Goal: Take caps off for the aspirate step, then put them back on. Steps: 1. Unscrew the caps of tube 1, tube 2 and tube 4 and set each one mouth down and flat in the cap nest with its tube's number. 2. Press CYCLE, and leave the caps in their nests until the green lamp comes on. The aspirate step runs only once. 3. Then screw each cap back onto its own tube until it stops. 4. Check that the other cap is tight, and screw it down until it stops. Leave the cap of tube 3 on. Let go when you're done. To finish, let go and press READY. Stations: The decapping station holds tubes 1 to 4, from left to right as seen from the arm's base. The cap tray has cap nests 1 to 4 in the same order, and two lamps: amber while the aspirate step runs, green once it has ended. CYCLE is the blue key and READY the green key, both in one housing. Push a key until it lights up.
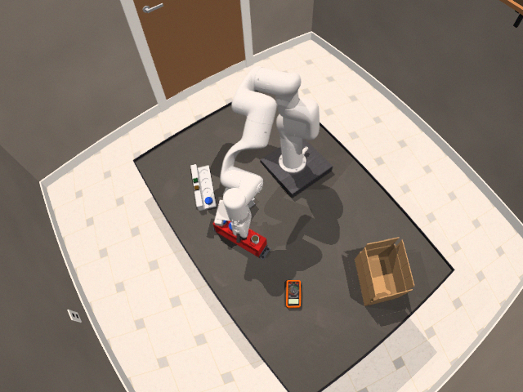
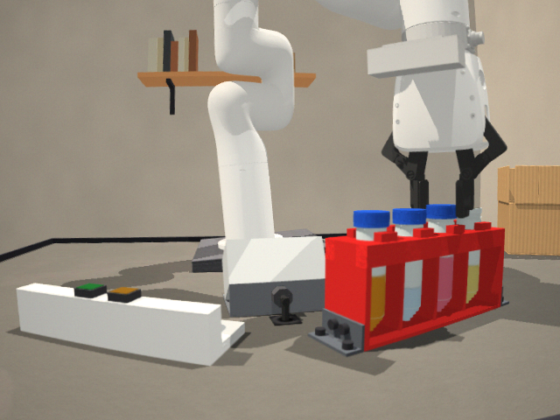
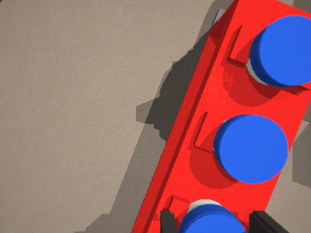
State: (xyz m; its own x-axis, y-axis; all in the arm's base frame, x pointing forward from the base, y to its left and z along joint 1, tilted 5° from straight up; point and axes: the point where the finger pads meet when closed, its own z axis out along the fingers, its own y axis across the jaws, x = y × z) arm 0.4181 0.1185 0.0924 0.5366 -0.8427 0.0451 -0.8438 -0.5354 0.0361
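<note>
1. Starting nearest: the white cap tray [image 2: 117, 316] lies on the desk at the left, its green lamp [image 2: 90, 289] and amber lamp [image 2: 123, 293] both dark. The top view shows one blue cap [image 1: 207, 200] already in an end nest, judged nest 1.
2. Just behind the tray's right end sits a white-topped grey box [image 2: 271, 266], probably the key housing. No keys show from this side.
3. To the right stands the red decapping station [image 2: 353, 271]. Three tubes carry blue caps. The right-end tube [image 2: 473, 214], judged tube 1, is open.
4. The claw [image 2: 441, 208] hangs vertical over the cap next to the open tube, taken as the tube 2 cap [image 3: 212, 220]. Its fingers stand apart, one on each side of the cap. The wrist view shows a sliver of gap on both sides, so nothing is clamped.
5. Risks:
   - Closing off-centre would let the cap slip during a turn.
   - Lifting before the thread runs out would drag the station.
   - The tube 3 cap [image 2: 409, 215] sits just beside one finger, so a sideways drift could loosen it.
6. Farthest back are a cardboard box [image 2: 528, 207] and a wall shelf [image 2: 194, 77].
</note>
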